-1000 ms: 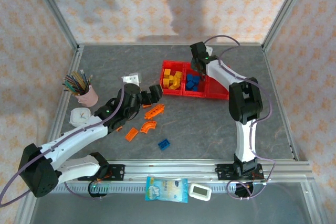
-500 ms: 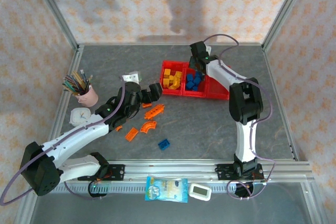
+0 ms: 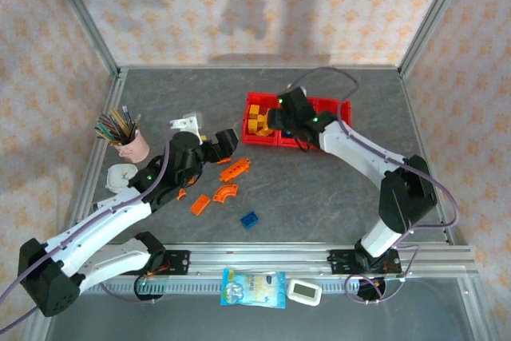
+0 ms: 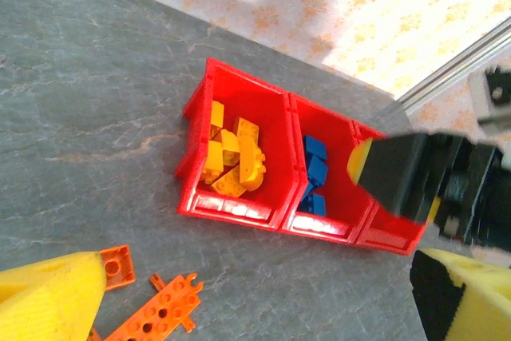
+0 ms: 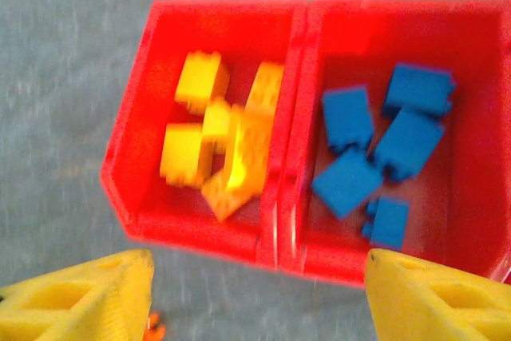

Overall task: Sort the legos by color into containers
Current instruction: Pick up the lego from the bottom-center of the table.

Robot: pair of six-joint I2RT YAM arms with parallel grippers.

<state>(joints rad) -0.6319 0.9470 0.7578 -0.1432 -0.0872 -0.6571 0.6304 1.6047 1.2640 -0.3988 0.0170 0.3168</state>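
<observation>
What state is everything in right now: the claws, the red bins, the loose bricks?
left gripper: open, empty.
right gripper: open, empty, above the bins.
left bin: holds yellow legos.
middle bin: holds blue legos.
third bin: mostly hidden behind the right gripper.
orange legos: lying outside the bins.
single blue lego: lying outside the bins.
pencil cup: upright.

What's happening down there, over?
Left claw, right claw open, empty. Yellow plastic bricks, blue plastic bricks in red bins. Orange plastic pieces, one loose blue brick on table. Nothing blocking.

place: robot lab test cell | evidence: aluminium frame, patterned backdrop panels, grey table
</observation>
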